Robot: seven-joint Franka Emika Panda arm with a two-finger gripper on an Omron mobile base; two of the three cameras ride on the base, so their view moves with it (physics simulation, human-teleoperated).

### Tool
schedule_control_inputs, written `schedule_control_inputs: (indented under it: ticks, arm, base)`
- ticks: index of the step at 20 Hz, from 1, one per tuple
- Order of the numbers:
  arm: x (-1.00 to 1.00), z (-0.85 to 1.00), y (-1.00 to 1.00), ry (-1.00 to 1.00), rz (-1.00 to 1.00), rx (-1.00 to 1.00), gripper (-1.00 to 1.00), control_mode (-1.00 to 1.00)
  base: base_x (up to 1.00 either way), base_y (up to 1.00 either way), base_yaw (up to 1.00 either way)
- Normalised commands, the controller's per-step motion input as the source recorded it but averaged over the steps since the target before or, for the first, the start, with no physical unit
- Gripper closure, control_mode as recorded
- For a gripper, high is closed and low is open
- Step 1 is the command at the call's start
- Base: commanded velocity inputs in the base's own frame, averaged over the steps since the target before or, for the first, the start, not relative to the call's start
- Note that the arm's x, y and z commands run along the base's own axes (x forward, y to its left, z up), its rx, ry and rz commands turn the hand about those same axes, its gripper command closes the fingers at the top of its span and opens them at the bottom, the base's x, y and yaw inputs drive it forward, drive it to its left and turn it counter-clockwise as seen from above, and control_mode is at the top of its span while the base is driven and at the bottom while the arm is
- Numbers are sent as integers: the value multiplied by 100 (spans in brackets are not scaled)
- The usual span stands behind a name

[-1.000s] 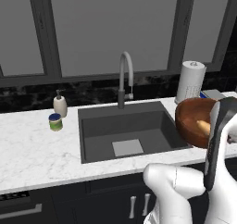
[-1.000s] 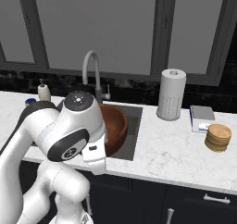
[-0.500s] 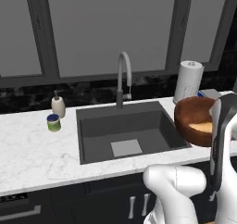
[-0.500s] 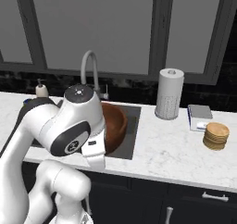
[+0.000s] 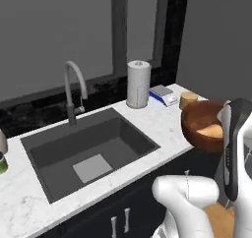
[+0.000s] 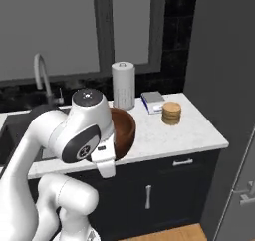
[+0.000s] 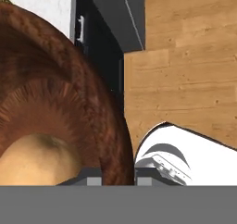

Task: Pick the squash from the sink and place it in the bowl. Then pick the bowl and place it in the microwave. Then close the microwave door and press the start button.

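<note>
You see the bowl (image 5: 204, 126) raised off the counter (image 5: 162, 119), to the right of the sink (image 5: 88, 148) and past the counter's front edge, over the dark cabinet fronts (image 7: 99, 56) and the wooden floor (image 7: 185, 75). In the hand view, the bowl (image 7: 69, 107) sits directly at the gripper (image 7: 113, 179), whose jaws stand narrow, pinched on the bowl's rim. The squash (image 7: 39, 160) lies inside the bowl, low against its inner wall; from the left base view you see it as a pale orange patch (image 5: 211, 130). In the right base view the bowl (image 6: 124, 130) shows behind the arm, right of the sink and in front of the paper towel roll (image 6: 123, 84). The faucet (image 5: 74, 89) stands behind the sink. A stack of round tan items (image 6: 171, 113) and a small blue-and-white box (image 6: 152, 100) rest on the counter right of the roll.
</note>
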Motion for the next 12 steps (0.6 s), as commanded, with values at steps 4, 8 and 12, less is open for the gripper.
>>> schedule_control_inputs:
  ticks: [4, 8, 12]
  arm:
    - [0, 0, 0, 0, 0, 0, 100, 100]
    - [0, 0, 0, 0, 0, 0, 100, 100]
    - [0, 0, 0, 0, 0, 0, 100, 100]
  base:
    - [-40, 11, -89]
    - [-24, 13, -93]
    - [-15, 12, -95]
